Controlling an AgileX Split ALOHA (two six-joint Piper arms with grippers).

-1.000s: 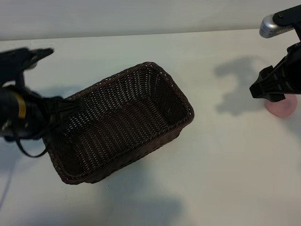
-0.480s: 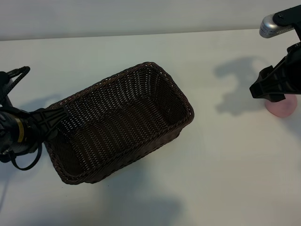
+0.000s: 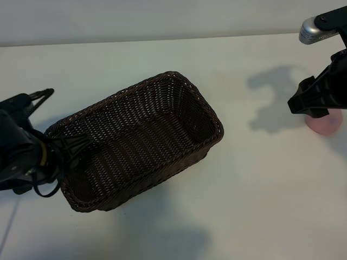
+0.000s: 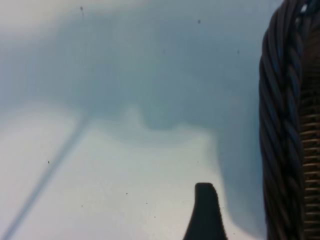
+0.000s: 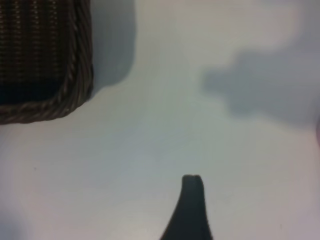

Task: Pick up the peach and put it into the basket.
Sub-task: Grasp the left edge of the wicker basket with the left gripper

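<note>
The basket (image 3: 142,140), dark-brown wicker and rectangular, lies slantwise mid-table with nothing in it. The peach (image 3: 327,124), small and pale pink, rests on the table at the far right, half covered by my right gripper (image 3: 311,106), which hangs open well above the table. My left gripper (image 3: 73,147) is open at the basket's left end, close to the braided rim (image 4: 281,125). One dark finger (image 4: 205,215) shows in the left wrist view over bare table, beside that rim. In the right wrist view a single finger (image 5: 190,207) shows, with a basket corner (image 5: 47,60) farther off.
The white table (image 3: 255,189) carries the arms' shadows, one between the basket and the right arm. A silver-grey part of the right arm (image 3: 312,30) sits at the top right corner. A back wall (image 3: 162,19) runs behind the table.
My left arm pulled back to the left from the basket's left end, then came in again lower at that end. The right arm, peach and basket have not moved.
</note>
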